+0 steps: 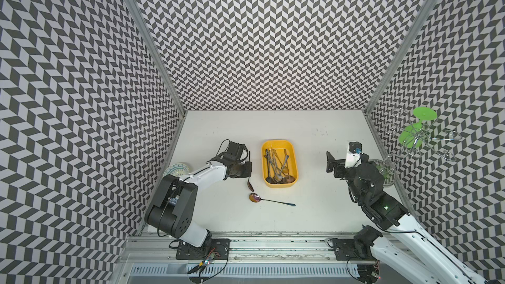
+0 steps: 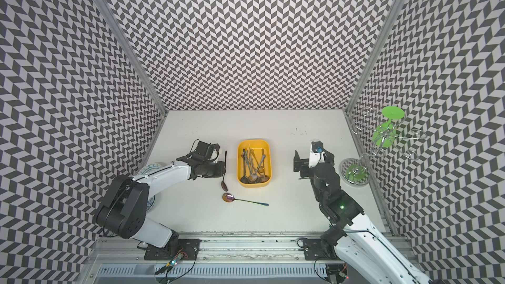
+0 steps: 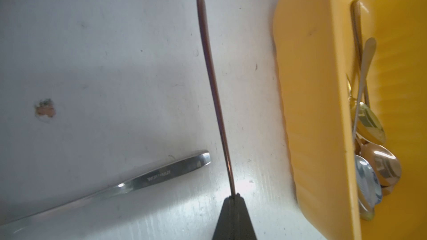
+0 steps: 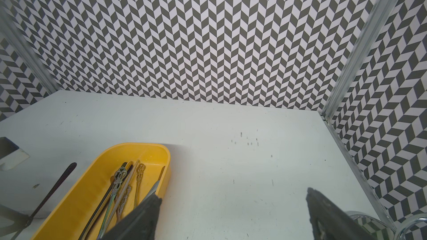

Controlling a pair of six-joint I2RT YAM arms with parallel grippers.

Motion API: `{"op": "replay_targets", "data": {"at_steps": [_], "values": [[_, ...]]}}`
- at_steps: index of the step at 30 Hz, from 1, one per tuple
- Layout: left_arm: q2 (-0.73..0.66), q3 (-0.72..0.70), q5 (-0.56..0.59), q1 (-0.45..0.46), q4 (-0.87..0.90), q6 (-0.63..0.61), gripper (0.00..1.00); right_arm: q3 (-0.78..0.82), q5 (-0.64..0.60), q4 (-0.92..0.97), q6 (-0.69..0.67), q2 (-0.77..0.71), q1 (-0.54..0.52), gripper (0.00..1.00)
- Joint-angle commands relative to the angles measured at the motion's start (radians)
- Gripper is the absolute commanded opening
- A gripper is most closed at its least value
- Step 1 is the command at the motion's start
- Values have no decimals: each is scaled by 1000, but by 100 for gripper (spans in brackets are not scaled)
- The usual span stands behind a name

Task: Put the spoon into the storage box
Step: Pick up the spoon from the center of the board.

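One brown spoon (image 1: 250,185) is in your grip: your left gripper (image 1: 248,171) is closed on its thin handle, the fingertips (image 3: 226,218) pinched tight on the metal in the left wrist view; the spoon runs lengthwise just left of the storage box (image 1: 263,165), apart from it, handle end toward the back wall and bowl toward the arm bases; you cannot tell whether the bowl touches the table (image 1: 314,214). Several spoons (image 1: 277,166) lie in the yellow box, bowls heaped at its near end, handles crossing toward the far end; the box stands near the middle of the table. A second spoon (image 1: 270,201) with a rainbow-tinted bowl rests flat on the table in front of the box, dark handle pointing right; a silver handle (image 3: 161,176) lies on the table beside the held spoon in the left wrist view, the rest of it hidden. Your right gripper (image 4: 233,195) hangs right of the box, jaws spread wide, nothing between them; a patterned plate (image 1: 177,169) sits at the left edge, partly under your left arm; a green glass (image 1: 424,113) hangs upside down on a wire rack (image 2: 355,172) at the right edge.
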State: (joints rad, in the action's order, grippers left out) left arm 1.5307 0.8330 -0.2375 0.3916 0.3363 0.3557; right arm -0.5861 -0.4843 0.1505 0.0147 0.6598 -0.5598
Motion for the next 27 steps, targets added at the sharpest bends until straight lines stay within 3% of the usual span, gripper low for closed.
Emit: {"op": "replay_targets", "data": {"at_steps": [1, 9, 16, 20, 27], "values": [[-37, 12, -50, -13, -23, -22, 0, 10, -22, -51, -7, -14, -6, 100], [-104, 82, -150, -44, -36, -35, 0, 13, -19, -54, -9, -13, -5, 100], [-120, 145, -304, -48, -86, 32, 0, 14, -19, -54, -9, -5, -5, 100], [-86, 151, -377, -44, -162, 150, 0, 11, -19, -54, -9, -3, -6, 100], [3, 165, -388, -2, -221, 247, 0, 14, -18, -55, -9, 0, -5, 100]]}}
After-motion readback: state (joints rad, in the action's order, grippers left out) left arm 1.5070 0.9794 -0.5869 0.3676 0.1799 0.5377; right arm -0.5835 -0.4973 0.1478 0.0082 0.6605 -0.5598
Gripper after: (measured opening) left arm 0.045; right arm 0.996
